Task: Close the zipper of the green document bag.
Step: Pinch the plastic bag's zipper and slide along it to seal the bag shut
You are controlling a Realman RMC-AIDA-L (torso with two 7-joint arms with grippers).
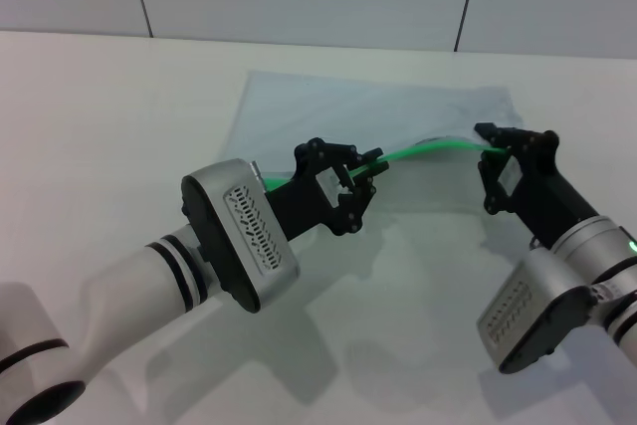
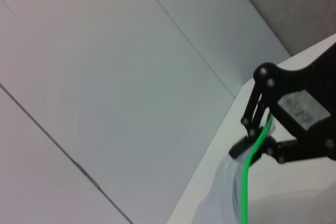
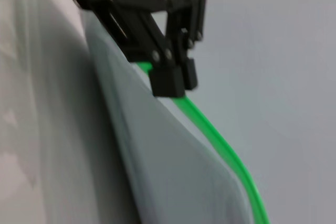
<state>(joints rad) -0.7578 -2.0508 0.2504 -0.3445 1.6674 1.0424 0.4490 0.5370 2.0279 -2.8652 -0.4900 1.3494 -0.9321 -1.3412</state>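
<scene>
Reaching in from both sides over the white table (image 1: 90,116), lifting the near edge of the green document bag (image 1: 328,106): left gripper (image 1: 363,174) pinching the zipper (image 1: 428,151) (mid-strip), right gripper (image 1: 495,142) clamping its far end.
</scene>
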